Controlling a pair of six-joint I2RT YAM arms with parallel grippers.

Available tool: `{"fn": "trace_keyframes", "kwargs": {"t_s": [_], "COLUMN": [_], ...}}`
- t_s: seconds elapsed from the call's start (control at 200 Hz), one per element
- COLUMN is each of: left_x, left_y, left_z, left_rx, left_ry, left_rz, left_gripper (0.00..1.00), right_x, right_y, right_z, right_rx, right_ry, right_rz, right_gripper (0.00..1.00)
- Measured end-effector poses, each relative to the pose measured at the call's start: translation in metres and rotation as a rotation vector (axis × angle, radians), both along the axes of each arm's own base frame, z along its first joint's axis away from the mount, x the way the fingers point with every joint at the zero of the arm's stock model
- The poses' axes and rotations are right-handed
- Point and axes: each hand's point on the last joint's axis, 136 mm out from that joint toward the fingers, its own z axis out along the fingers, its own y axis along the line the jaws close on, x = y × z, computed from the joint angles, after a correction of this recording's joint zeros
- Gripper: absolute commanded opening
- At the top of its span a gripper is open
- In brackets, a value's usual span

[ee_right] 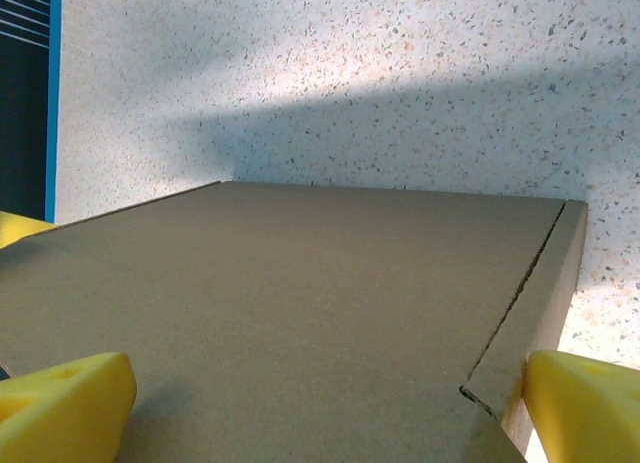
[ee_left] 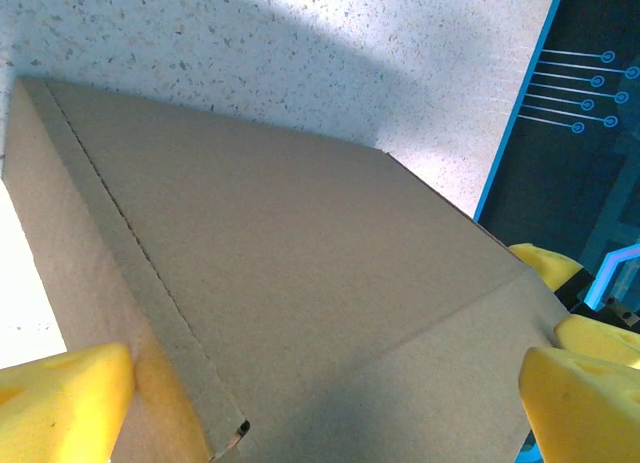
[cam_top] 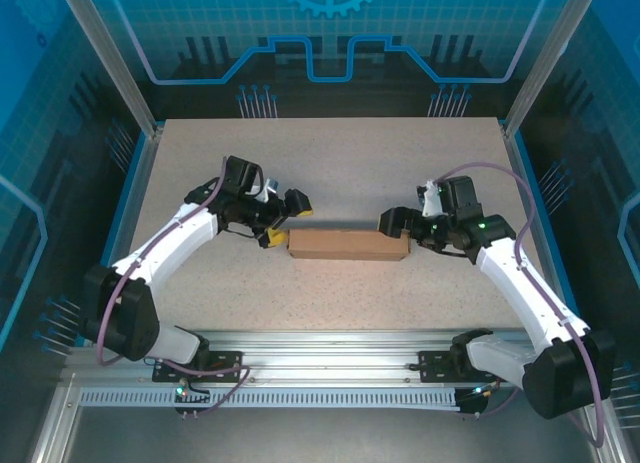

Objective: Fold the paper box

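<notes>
The paper box (cam_top: 348, 245) lies shut in the middle of the table (cam_top: 330, 163) as a long, flat brown carton. My left gripper (cam_top: 285, 221) is at its left end, my right gripper (cam_top: 397, 233) at its right end. In the left wrist view the box lid (ee_left: 300, 253) runs between two yellow pads (ee_left: 60, 403), and the left gripper (ee_left: 320, 413) is open across that end. The right wrist view is similar: the cardboard top (ee_right: 300, 303) lies between the yellow pads (ee_right: 590, 403) of the open right gripper (ee_right: 320, 413). I cannot tell whether any pad touches the cardboard.
A metal rail (cam_top: 330, 343) with both arm bases runs along the near edge. Blue-lit cage walls and metal posts (cam_top: 110, 53) close in the back and sides. Speckled tabletop lies bare behind and in front of the box.
</notes>
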Motion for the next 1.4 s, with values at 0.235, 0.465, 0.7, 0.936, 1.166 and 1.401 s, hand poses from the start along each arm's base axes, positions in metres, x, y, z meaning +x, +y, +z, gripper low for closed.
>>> {"fn": "trace_keyframes", "kwargs": {"t_s": [0.235, 0.465, 0.7, 0.936, 1.166, 1.401], "left_x": [0.012, 0.019, 0.024, 0.028, 0.032, 0.031], "left_y": [-0.003, -0.006, -0.008, -0.008, -0.003, 0.004], "left_z": [0.005, 0.003, 0.01, 0.007, 0.007, 0.029], "left_rx": [-0.013, -0.024, -0.045, -0.047, -0.041, -0.018], "left_ry": [-0.009, 0.001, -0.027, -0.03, -0.051, -0.197], "left_rz": [-0.015, -0.028, -0.055, -0.065, -0.068, -0.113], "left_gripper": [0.99, 0.99, 0.99, 0.99, 0.99, 0.99], "right_x": [0.011, 0.022, 0.031, 0.036, 0.042, 0.048], "right_y": [-0.007, -0.014, -0.023, -0.032, -0.048, -0.062], "right_z": [0.001, 0.001, 0.002, 0.0, 0.004, 0.019], "right_rx": [0.027, 0.048, 0.088, 0.106, 0.118, 0.132], "right_ry": [0.012, 0.011, 0.015, 0.025, 0.007, -0.073], "right_rz": [-0.029, -0.055, -0.079, -0.106, -0.151, -0.155], "right_gripper": [1.0, 1.0, 1.0, 1.0, 1.0, 1.0]}}
